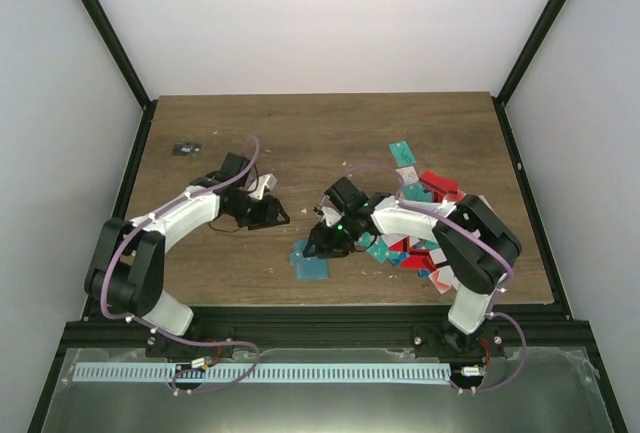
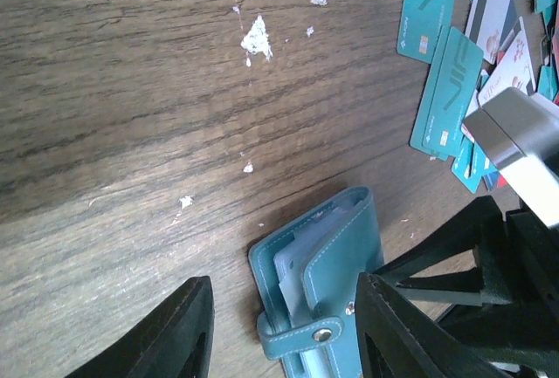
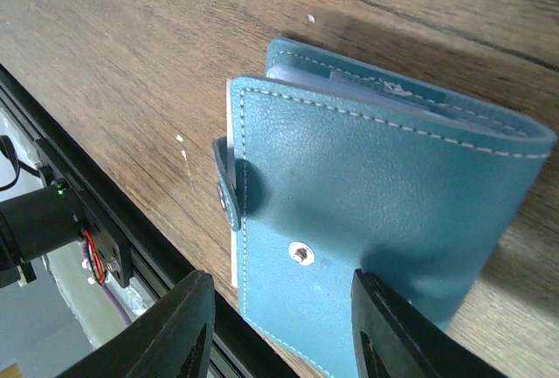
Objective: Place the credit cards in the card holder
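The card holder [image 1: 310,261] is a teal folding wallet lying near the table's front edge, its cover half folded over and its snap strap undone. It shows in the left wrist view [image 2: 336,264] with clear pockets inside, and fills the right wrist view [image 3: 376,212]. My right gripper [image 1: 326,240] is open just above it, one finger over its cover and the other beyond its edge. My left gripper [image 1: 268,213] is open and empty [image 2: 284,334], to the holder's left and apart from it. The credit cards [image 1: 430,228], mostly teal with some red and white, lie in a pile at the right [image 2: 445,90].
A tiny black object with white marks [image 1: 185,148] lies at the far left of the table. White crumbs [image 2: 256,36] dot the wood. The black front rail [image 3: 79,212] runs close beside the holder. The right gripper's black body [image 2: 489,282] shows in the left wrist view.
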Action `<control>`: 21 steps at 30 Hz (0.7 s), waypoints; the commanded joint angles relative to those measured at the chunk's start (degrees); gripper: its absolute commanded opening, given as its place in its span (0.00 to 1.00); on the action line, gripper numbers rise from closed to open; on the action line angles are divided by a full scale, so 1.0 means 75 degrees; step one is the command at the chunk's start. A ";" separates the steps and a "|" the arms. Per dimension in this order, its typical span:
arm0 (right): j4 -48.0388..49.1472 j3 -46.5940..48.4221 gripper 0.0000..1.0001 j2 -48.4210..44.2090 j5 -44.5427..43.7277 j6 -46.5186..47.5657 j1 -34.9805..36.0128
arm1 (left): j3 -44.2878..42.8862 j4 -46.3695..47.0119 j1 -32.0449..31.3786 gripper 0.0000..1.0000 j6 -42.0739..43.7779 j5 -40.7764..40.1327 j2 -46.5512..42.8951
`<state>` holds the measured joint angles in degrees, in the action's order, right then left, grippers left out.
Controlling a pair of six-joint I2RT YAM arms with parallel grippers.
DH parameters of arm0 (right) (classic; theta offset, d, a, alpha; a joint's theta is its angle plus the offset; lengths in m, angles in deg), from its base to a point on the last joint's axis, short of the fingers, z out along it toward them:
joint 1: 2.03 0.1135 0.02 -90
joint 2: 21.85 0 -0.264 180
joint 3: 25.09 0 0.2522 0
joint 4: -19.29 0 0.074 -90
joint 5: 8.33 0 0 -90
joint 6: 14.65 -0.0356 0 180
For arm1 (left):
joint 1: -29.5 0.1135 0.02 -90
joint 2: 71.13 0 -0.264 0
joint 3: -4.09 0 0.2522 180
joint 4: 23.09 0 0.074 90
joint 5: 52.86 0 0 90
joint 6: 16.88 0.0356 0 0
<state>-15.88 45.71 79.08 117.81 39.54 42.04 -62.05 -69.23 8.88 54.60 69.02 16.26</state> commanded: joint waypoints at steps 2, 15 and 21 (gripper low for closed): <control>0.0095 -0.0262 0.46 -0.0488 -0.0160 -0.0179 -0.0005 | -0.0250 0.0273 -0.0042 0.46 0.0361 0.0313 0.0426; 0.0278 -0.0952 0.46 -0.1025 -0.0248 -0.0494 -0.0005 | -0.0426 0.0456 -0.0393 0.46 0.0842 0.0412 0.1268; 0.0334 -0.1129 0.46 -0.1175 -0.0265 -0.0585 -0.0006 | -0.0428 0.0578 -0.0719 0.45 0.0922 0.0507 0.1339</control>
<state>-14.42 37.73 72.23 116.48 35.86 42.04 -64.19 -66.48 5.19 59.58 71.64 26.21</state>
